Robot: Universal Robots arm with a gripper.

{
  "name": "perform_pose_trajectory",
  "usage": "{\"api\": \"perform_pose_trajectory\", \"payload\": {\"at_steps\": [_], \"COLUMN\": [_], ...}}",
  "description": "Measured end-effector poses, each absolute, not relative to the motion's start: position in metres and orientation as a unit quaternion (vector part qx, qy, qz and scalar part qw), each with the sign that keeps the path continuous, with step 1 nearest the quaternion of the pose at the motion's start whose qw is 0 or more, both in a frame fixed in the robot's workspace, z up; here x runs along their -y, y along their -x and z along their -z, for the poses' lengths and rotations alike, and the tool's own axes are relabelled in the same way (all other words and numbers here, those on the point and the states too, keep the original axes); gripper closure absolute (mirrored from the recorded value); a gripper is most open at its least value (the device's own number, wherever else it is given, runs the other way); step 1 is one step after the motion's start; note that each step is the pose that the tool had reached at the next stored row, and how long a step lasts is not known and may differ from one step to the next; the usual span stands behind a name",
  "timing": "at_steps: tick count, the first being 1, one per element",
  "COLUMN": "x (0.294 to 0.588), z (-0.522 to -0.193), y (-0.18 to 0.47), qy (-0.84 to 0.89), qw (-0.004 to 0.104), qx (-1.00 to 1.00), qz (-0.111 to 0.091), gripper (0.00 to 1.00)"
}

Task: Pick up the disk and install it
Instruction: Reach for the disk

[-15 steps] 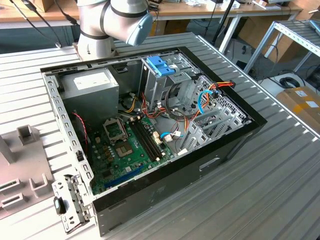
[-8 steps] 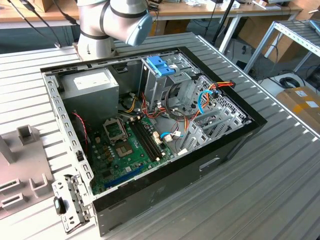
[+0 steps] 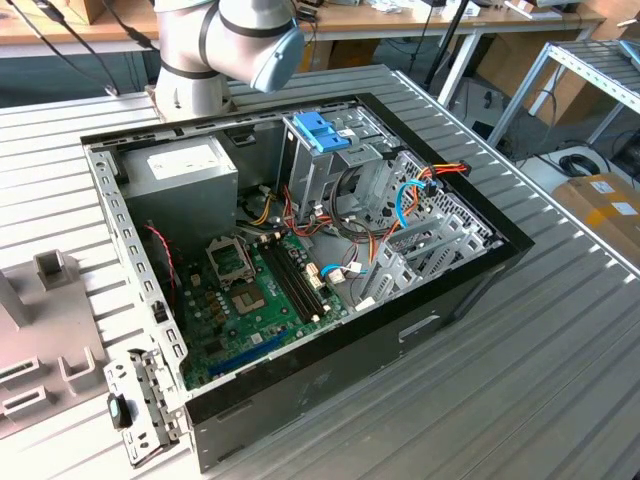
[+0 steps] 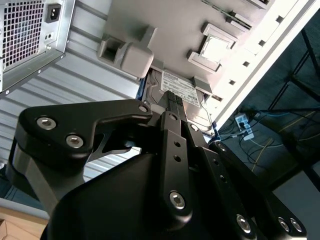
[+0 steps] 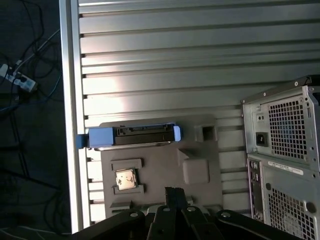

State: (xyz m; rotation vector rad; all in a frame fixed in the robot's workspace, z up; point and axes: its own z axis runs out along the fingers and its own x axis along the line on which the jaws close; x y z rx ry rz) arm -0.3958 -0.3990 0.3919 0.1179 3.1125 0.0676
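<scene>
The disk (image 5: 142, 135) rests in a slot of the grey fixture (image 5: 160, 175) at the edge of the slatted table. In the first wrist view it is seen edge-on, dark with blue rails at both ends. In the second wrist view the disk (image 4: 181, 88) shows its white label, half hidden behind a fixture block. My gripper (image 4: 173, 96) hangs over the fixture, short of the disk and clear of it. Its black fingers (image 4: 168, 102) are shut with nothing between them. The gripper (image 5: 173, 190) tip lies over the fixture's middle.
An open computer case (image 3: 300, 250) lies on the slatted table (image 3: 520, 380), with a metal drive cage (image 3: 325, 135) with a blue handle and a grey power supply (image 3: 185, 170) inside. The case's rear (image 5: 282, 150) stands beside the fixture (image 3: 40, 340). Cables lie on the floor past the table edge (image 5: 72, 125).
</scene>
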Motion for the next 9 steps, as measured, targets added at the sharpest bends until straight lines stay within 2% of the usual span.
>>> {"api": "perform_pose_trajectory", "payload": {"at_steps": [9], "x": [0.399], "z": [-0.392], "y": [0.410], "qy": [-0.038], "qw": [0.013], "qx": [-0.999], "qz": [-0.022], "gripper": [0.90]}}
